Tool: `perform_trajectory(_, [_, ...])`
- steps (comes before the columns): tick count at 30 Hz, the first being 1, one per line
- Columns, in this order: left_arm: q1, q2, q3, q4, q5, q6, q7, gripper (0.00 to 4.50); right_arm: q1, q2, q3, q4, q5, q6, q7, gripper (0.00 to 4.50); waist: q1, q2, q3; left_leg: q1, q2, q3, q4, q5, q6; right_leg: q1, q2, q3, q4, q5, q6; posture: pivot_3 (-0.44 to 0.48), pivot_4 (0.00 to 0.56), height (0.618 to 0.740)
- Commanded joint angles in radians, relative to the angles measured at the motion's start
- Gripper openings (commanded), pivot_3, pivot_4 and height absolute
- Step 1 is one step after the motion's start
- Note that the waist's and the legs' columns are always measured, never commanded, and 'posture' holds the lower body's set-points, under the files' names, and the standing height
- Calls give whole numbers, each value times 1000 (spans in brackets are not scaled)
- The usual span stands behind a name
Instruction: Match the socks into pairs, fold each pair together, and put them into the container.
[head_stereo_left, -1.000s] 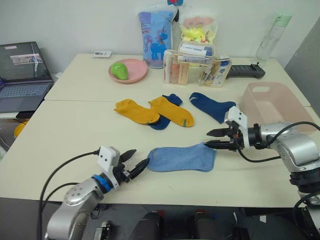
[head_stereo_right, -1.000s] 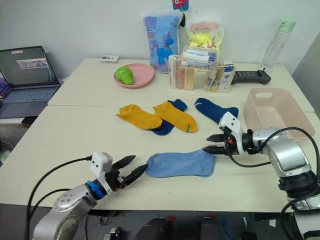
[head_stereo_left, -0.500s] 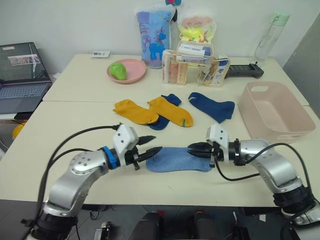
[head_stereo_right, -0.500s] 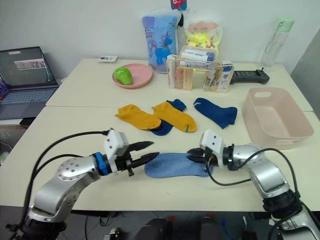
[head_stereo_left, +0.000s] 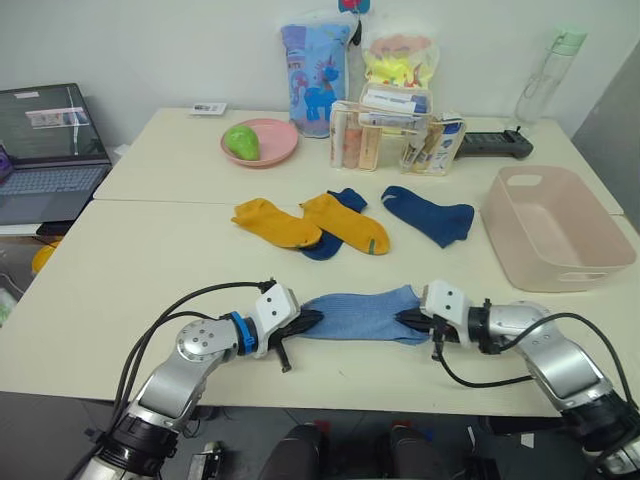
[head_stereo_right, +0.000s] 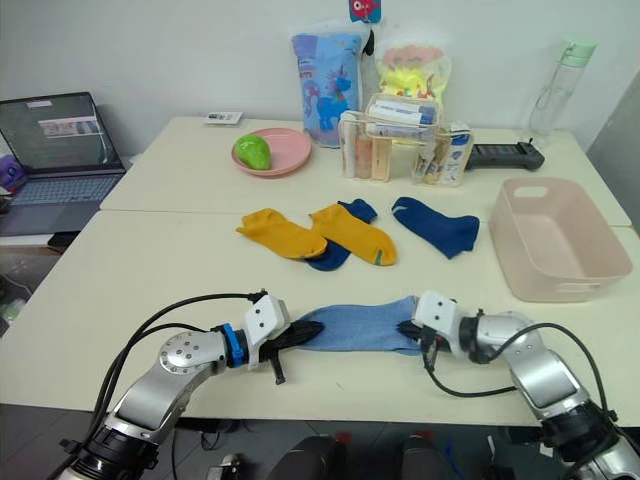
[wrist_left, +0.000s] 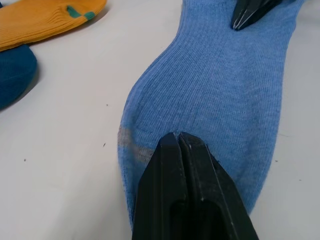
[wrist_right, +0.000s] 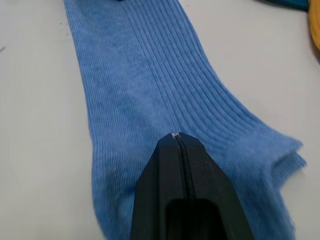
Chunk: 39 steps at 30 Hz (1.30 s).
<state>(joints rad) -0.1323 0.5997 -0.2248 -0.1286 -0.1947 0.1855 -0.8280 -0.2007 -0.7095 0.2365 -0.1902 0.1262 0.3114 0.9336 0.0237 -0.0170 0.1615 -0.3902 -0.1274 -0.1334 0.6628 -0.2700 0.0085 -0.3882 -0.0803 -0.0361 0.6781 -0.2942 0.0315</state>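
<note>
2 tools, left (head_stereo_left: 305, 322) and right (head_stereo_left: 408, 320), clamp the light blue sock (head_stereo_left: 358, 313), hiding its ends.

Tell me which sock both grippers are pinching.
The light blue sock nearest the table's front edge, clamped at opposite ends by the left gripper and right gripper.

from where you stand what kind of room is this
Probably an office or lab set up for a chore test: pale tables against a bare wall, an open laptop at the side, and socks laid out beside a pink tub.
</note>
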Motion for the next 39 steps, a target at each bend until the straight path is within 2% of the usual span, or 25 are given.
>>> perform_trajectory(1, [18, 24, 54, -3, -14, 8, -16, 54, 41, -37, -44, 3, 7, 25, 6, 0, -1, 0, 0, 0, 0, 0, 0, 0, 0, 0, 0, 0, 0, 0, 0, 0, 150, 740])
perform_trajectory(8, [47, 7, 112, -115, -148, 68, -71, 54, 64, 3, -123, -116, 170, 66, 40, 0, -1, 0, 0, 0, 0, 0, 0, 0, 0, 0, 0, 0, 0, 0, 0, 0, 150, 740])
perform_trajectory(15, [61, 45, 53, -93, -36, 60, -75, 54, 82, -13, -5, -127, 59, 106, 7, 0, -1, 0, 0, 0, 0, 0, 0, 0, 0, -1, 0, 0, 0, 0, 0, 0, 150, 740])
perform_trajectory(19, [63, 61, 64, -62, 4, 50, -69, 54, 89, -53, -8, -114, 6, 95, -4, 0, -1, 0, 0, 0, 0, 0, 0, 0, 0, 0, 0, 0, 0, 0, 0, 0, 150, 740])
perform_trajectory(25, [74, 49, 114, -107, -75, 73, -85, 54, 120, -121, -75, -154, 62, 125, 27, 0, 0, 0, 0, 0, 0, 0, 0, 0, 0, 0, 0, 0, 0, 0, 0, 0, 150, 740])
perform_trajectory(30, [72, -6, 225, -186, -224, 188, -25, 54, 99, -11, -249, -267, 297, 298, -53, 0, 0, 0, 0, -1, 0, -1, 0, 0, 0, 0, 0, 0, 0, 0, 0, 0, 150, 740])
perform_trajectory(33, [71, -6, 282, -212, -272, 228, -4, 0, 73, 39, -313, -269, 333, 372, -140, 629, -4, 0, 0, -1, 1, 0, 0, 0, 0, -1, 0, 0, 0, 0, 0, 0, 150, 740])
perform_trajectory(36, [77, 11, 311, -233, -294, 249, -8, 543, 61, 43, -321, -238, 303, 396, -195, 1579, -1, 0, 0, -1, 1, 0, 0, 0, 0, -1, 0, 0, 0, 0, 0, 0, 150, 740])
perform_trajectory(39, [67, 15, 322, -245, -309, 272, -1, 1452, 54, 20, -267, -191, 238, 361, -201, 2568, -1, 0, 0, -1, 0, 0, 0, 0, 0, -1, 0, 0, 0, 0, 0, 0, 150, 740])
